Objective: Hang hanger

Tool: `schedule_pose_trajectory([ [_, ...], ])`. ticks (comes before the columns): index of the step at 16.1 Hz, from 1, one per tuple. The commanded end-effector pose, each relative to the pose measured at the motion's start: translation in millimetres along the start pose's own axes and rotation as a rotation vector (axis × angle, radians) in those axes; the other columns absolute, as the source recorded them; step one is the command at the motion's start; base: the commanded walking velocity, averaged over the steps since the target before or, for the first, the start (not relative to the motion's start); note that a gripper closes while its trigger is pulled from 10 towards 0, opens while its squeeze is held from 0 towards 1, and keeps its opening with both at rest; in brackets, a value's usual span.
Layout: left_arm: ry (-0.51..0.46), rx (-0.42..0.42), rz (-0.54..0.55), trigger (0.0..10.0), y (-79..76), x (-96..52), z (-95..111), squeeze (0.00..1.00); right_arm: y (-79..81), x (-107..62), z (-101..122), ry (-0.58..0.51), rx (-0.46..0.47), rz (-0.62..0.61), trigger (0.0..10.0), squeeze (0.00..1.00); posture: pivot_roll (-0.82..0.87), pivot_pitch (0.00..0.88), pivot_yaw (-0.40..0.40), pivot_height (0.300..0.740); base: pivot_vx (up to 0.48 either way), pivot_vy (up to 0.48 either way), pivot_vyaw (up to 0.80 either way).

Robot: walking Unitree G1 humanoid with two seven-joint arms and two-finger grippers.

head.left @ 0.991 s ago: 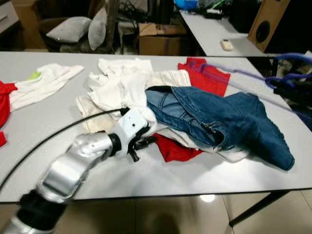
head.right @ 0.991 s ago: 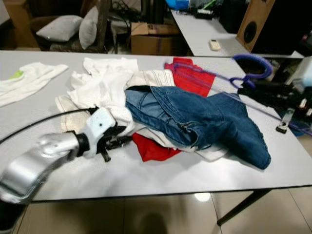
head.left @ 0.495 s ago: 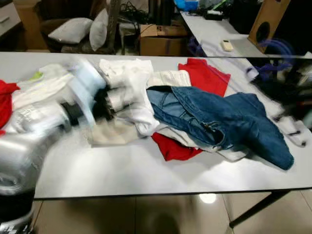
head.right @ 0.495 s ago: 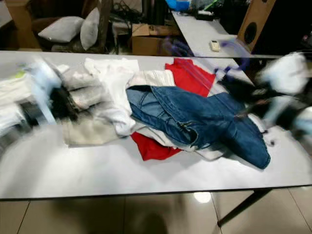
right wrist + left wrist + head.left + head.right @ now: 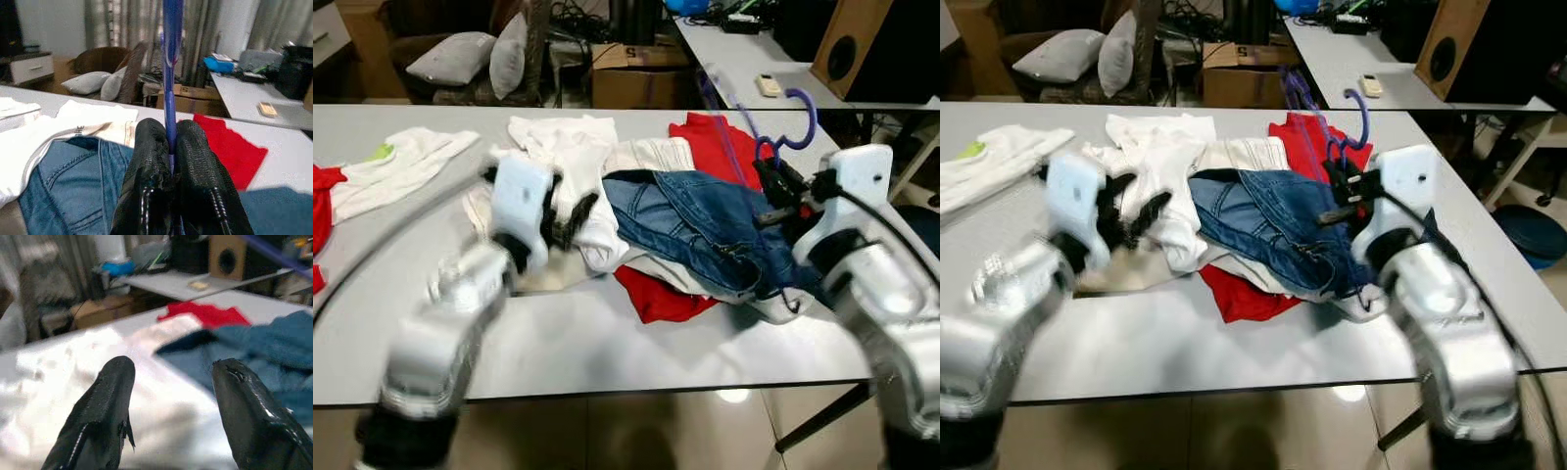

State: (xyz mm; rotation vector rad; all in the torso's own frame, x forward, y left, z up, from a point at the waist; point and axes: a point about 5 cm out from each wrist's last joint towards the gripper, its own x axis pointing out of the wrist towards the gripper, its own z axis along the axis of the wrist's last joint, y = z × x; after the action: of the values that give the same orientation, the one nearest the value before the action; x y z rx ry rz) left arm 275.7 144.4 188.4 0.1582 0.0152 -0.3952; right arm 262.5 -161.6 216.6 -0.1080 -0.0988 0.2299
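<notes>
We see the purple hanger [image 5: 773, 127] held up above the right end of the table [image 5: 607, 343], its hook curling at the top and its thin frame running up and away from the right tool [image 5: 773, 201]. The right tool is clamped on it: in the right wrist view the two black fingers [image 5: 146, 161] press together on the hanger's blue-purple rod, which rises straight up out of the grip. So the hanger's long axis stands roughly upright, across the tool's reach, hook end up, and the right arm alone has it. We judge that the coming move turns on leading that hook over some rail or bar, and we can make out no such rail here.

Beneath the hanger lies the pile of clothes: blue jeans [image 5: 705, 230] over a red garment [image 5: 661, 294], with white clothing [image 5: 573, 162] toward the middle of the table.

The left tool [image 5: 570, 217] hovers over the white clothing, blurred in the head views. The left wrist view makes plain what they leave unclear: its fingers [image 5: 105, 406] stand wide apart with nothing between them. The head views in turn give the hook's shape, which the right wrist view cuts off.
</notes>
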Motion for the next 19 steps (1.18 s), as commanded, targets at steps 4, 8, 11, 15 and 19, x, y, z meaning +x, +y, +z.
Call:
schedule_pose_trajectory([
  [4, 0.011, 0.028, 0.138, 10.0, 7.9, -3.7, -3.4, 0.0, 12.9, 1.2, -1.6, -0.017, 0.064, -0.072, 10.0, 0.0, 0.04, 0.0, -0.011, 0.74, 0.0, 0.393, 0.0],
  [8, 0.019, 0.06, 0.16, 10.0, 6.8, 2.7, -5.2, 0.0, 18.8, 2.4, -11.3, 0.01, 0.113, -0.087, 10.0, 0.0, 0.04, 0.0, -0.027, 0.74, 0.0, 0.402, 0.0],
  [11, 0.005, 0.057, 0.14, 10.0, -2.6, 10.7, -2.7, 0.0, 21.3, 3.6, -13.3, 0.022, 0.082, -0.063, 10.0, 0.0, 0.04, 0.0, -0.023, 0.74, 0.0, 0.399, 0.0],
  [15, 0.018, 0.07, 0.097, 10.0, -10.9, 16.5, -2.1, 0.0, 19.2, 6.9, -13.1, 0.019, 0.089, -0.123, 10.0, 0.0, 0.04, 0.016, -0.004, 0.74, 0.0, 0.389, 0.0],
  [19, 0.017, 0.074, 0.094, 10.0, -9.7, 22.3, 2.4, 0.0, 17.2, 8.8, -5.4, -0.003, 0.045, -0.119, 10.0, 0.0, 0.04, 0.048, 0.022, 0.74, 0.0, 0.382, 0.0],
])
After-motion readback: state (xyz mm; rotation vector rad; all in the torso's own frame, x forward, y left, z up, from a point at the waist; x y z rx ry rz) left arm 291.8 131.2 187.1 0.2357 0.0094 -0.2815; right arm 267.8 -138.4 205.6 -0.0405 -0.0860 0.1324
